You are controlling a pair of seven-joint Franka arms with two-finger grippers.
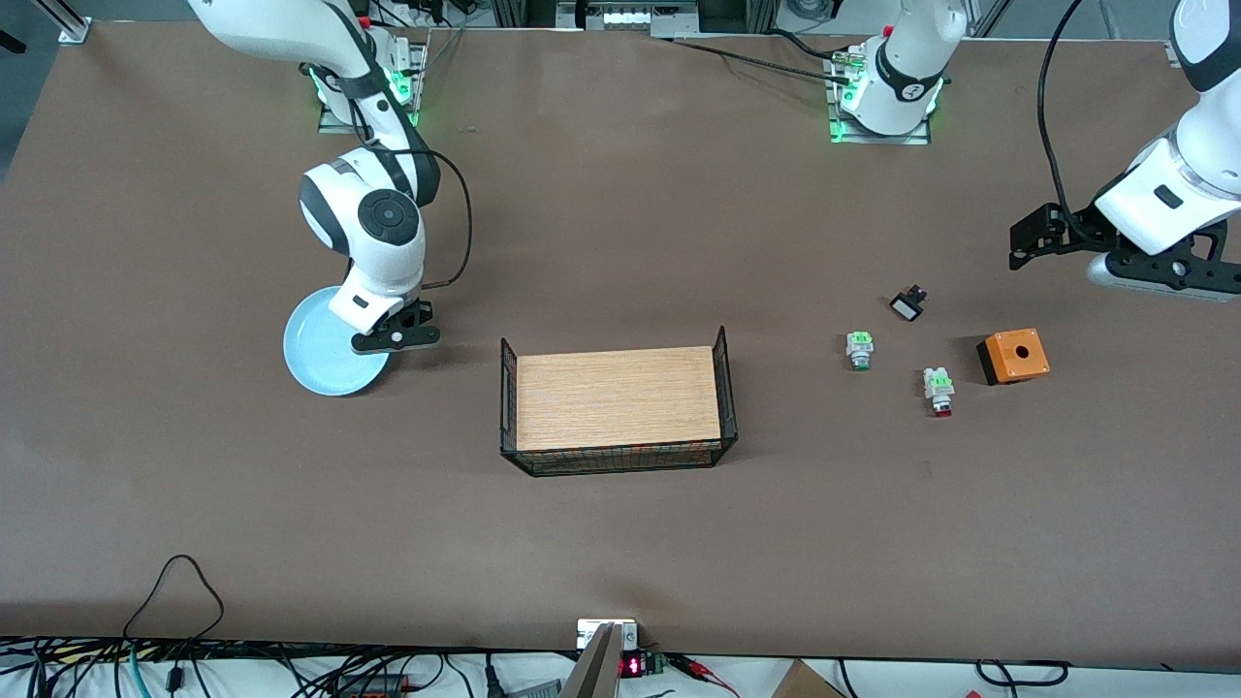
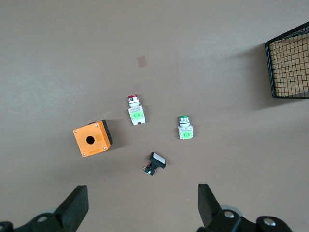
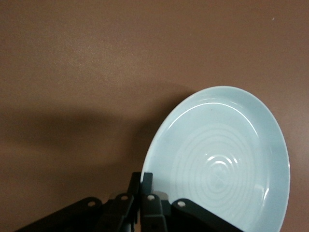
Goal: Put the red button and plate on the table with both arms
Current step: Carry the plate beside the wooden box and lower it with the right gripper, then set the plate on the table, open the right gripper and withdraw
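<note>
The pale blue plate (image 1: 325, 349) (image 3: 222, 164) is at the right arm's end of the table. My right gripper (image 1: 396, 336) (image 3: 143, 182) is shut on its rim. I cannot tell whether the plate touches the table (image 1: 620, 223). The red button (image 1: 938, 391) (image 2: 134, 110) lies on the table toward the left arm's end, its red tip toward the front camera, between the green-tipped switch and the orange box. My left gripper (image 1: 1030, 240) (image 2: 143, 194) hangs open and holds nothing. It is in the air over the table near that end, well apart from the button.
A green-tipped switch (image 1: 859, 350) (image 2: 184, 128), a small black-and-white switch (image 1: 907, 304) (image 2: 155, 163) and an orange box (image 1: 1013, 356) (image 2: 92, 138) lie around the red button. A light-wood board with black wire sides (image 1: 616, 397) (image 2: 289, 67) stands mid-table.
</note>
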